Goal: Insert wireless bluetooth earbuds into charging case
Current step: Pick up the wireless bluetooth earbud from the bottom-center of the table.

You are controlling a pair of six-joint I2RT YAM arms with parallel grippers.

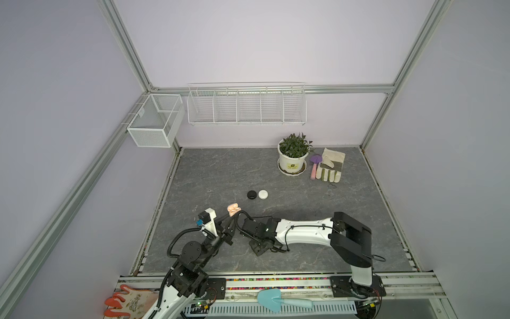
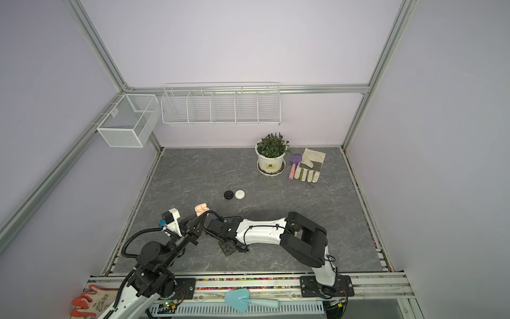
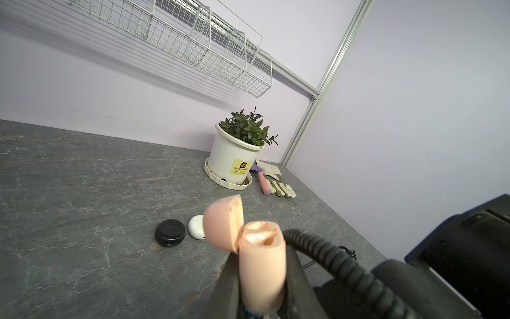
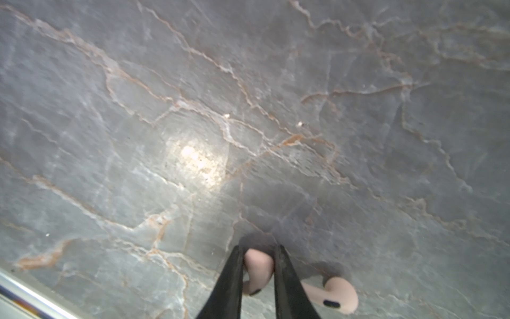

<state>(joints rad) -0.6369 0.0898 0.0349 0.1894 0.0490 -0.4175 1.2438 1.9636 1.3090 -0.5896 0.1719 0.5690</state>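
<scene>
My left gripper [image 3: 262, 252] is shut on a pale pink charging case [image 3: 262, 270], held upright above the table with its lid [image 3: 223, 223] swung open. Both top views show the case [image 1: 233, 210] [image 2: 201, 210] at the front left. My right gripper [image 4: 259, 250] points down at the table and is shut on a pale pink earbud [image 4: 258, 266]. A second pink earbud [image 4: 335, 294] lies on the table beside it. In a top view the right gripper [image 1: 257, 248] is low, just right of the left arm.
A black puck case [image 1: 251, 194] and a white puck case [image 1: 263, 194] lie closed mid-table. A potted plant [image 1: 293, 158], a purple trowel [image 1: 314, 165] and a work glove [image 1: 329, 168] sit at the back right. A blue trowel [image 1: 271, 299] rests on the front rail.
</scene>
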